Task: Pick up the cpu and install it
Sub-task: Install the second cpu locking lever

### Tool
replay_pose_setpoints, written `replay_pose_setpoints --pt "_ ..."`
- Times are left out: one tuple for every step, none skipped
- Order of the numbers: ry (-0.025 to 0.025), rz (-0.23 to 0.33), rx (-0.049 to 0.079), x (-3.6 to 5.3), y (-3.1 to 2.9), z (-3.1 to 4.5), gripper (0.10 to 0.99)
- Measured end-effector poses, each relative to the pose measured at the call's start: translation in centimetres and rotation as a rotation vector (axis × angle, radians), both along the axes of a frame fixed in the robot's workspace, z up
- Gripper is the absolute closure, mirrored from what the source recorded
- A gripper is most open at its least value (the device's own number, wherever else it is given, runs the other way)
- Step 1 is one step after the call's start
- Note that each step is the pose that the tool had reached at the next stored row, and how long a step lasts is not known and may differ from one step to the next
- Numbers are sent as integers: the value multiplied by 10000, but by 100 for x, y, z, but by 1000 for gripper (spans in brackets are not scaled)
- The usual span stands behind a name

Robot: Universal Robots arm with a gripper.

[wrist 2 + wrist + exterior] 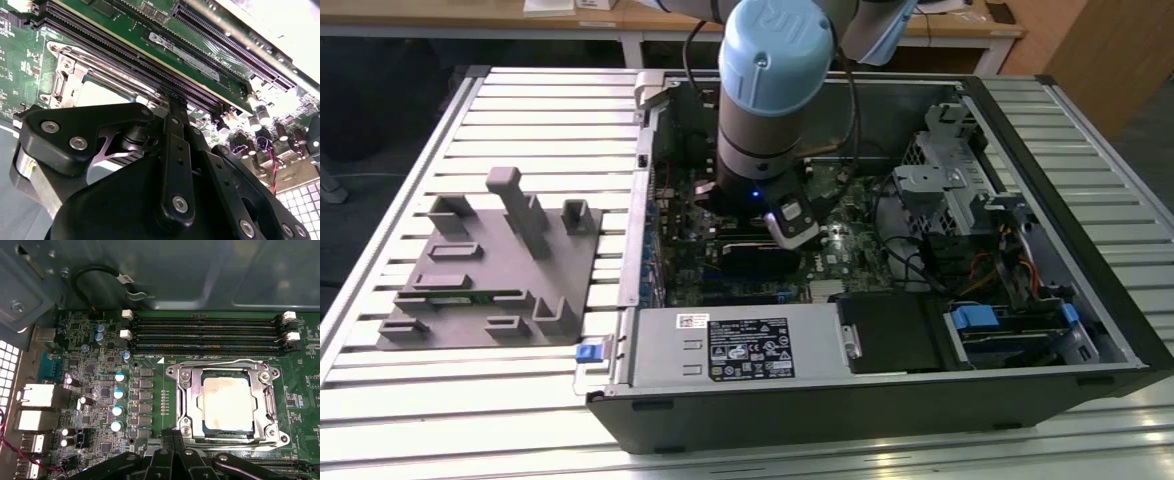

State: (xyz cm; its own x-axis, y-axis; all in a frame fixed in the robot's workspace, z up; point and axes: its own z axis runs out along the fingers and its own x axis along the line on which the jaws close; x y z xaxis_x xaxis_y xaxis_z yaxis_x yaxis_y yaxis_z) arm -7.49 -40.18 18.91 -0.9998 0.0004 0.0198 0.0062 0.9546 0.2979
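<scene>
The cpu (226, 403) is seen lying flat in its socket (182, 405) on the green board, with the jaws (175, 452) just beside it. The jaws are not spread. The socket could be bumped if the arm is lowered crooked

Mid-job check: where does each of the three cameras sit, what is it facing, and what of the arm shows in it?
Exterior view: off the arm, above the open computer case; the arm reaches down inside.
First wrist view: on the arm, facing the motherboard; the cpu sits in its socket, gripper links at the edge.
Second wrist view: on the arm, close behind the gripper, looking along the memory slots.
Both wrist views share socket and slots.
</scene>
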Motion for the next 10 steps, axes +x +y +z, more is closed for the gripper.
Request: replay_pose_setpoints --pt "-1 1 1 -1 0 -1 969" --pt "-1 1 2 -4 0 -1 969" --pt "-1 1 1 -6 0 -1 969" --pt "0 1 -2 -7 0 0 969" --pt "0 0 -4 -8 0 0 969" --pt "0 0 -4 -8 0 0 969" --pt "0 0 -5 -9 0 0 969" --pt "0 1 -11 -10 1 -2 969" --pt "0 0 -34 -11 4 -4 969" --pt "0 0 -55 -11 5 -7 969"
